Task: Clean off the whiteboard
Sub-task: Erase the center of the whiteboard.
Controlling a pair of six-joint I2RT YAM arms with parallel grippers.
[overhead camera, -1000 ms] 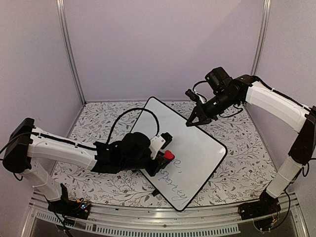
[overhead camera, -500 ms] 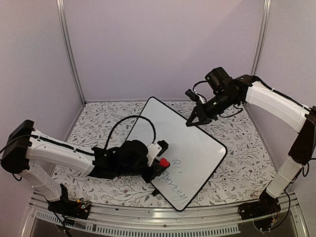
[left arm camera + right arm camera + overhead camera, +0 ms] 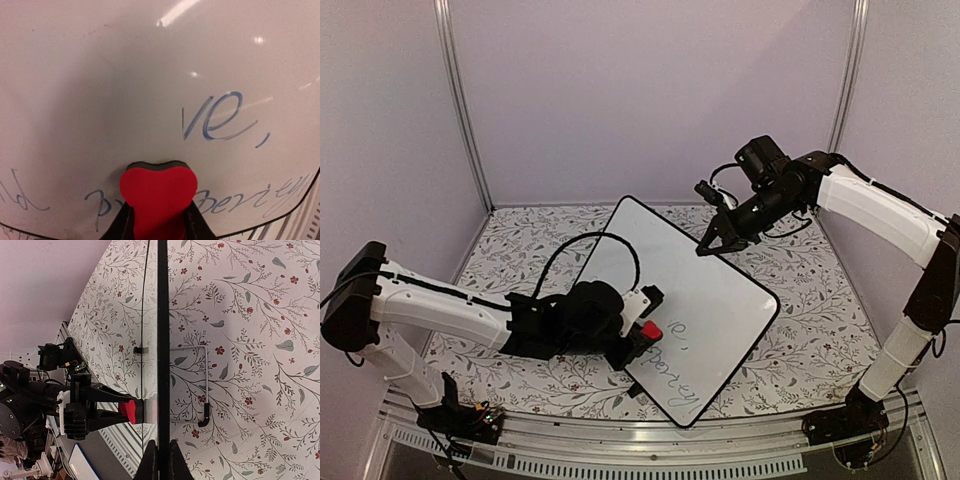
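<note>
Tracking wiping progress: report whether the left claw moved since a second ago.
Yes. The left claw, gripping the red eraser, slid toward the near edge of the whiteboard.

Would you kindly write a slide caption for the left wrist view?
The left arm's jaws press a red eraser against the whiteboard, over blue cursive handwriting.

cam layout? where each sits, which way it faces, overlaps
Top external: fixed above and behind the bases, looking down at the whiteboard; both arms show.
Left wrist: on the left arm, facing the board's written face; left claw at bottom, shut on the red eraser.
Right wrist: on the right arm, sighting along the board's rim edge-on; right claw pinches that rim.
Shared: all three see board, eraser and left claw.
</note>
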